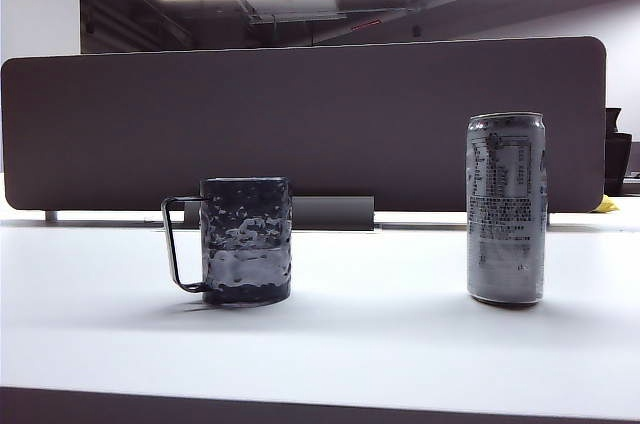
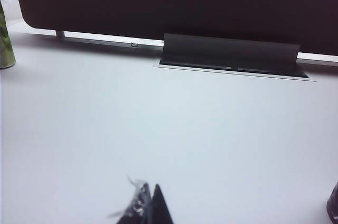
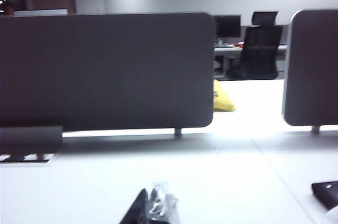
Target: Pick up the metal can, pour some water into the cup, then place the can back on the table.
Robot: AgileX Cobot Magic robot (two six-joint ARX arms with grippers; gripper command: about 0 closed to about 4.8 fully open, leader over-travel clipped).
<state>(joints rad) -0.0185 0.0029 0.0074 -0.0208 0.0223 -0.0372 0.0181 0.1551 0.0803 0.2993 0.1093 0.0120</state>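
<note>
The cup (image 1: 246,239), a dark dimpled-glass mug with a wire handle on its left, stands upright on the white table (image 1: 380,344), left of centre. The metal can (image 1: 507,207), tall and silver with small dark print, stands upright to its right, well apart from it. No water shows; the dark glass hides what is inside the cup. Neither arm appears in the exterior view. My left gripper (image 2: 148,203) is shut and empty, low over bare tabletop. My right gripper (image 3: 153,203) is also shut and empty, facing the divider. A dark sliver (image 2: 334,205) at the picture's edge may be the cup.
A long dark grey divider panel (image 1: 300,124) runs along the back of the table, with a cable flap (image 2: 229,55) at its foot. A greenish object (image 2: 5,39) stands at the far side. A yellow thing (image 3: 223,99) and a flat black item (image 3: 325,192) lie to the right.
</note>
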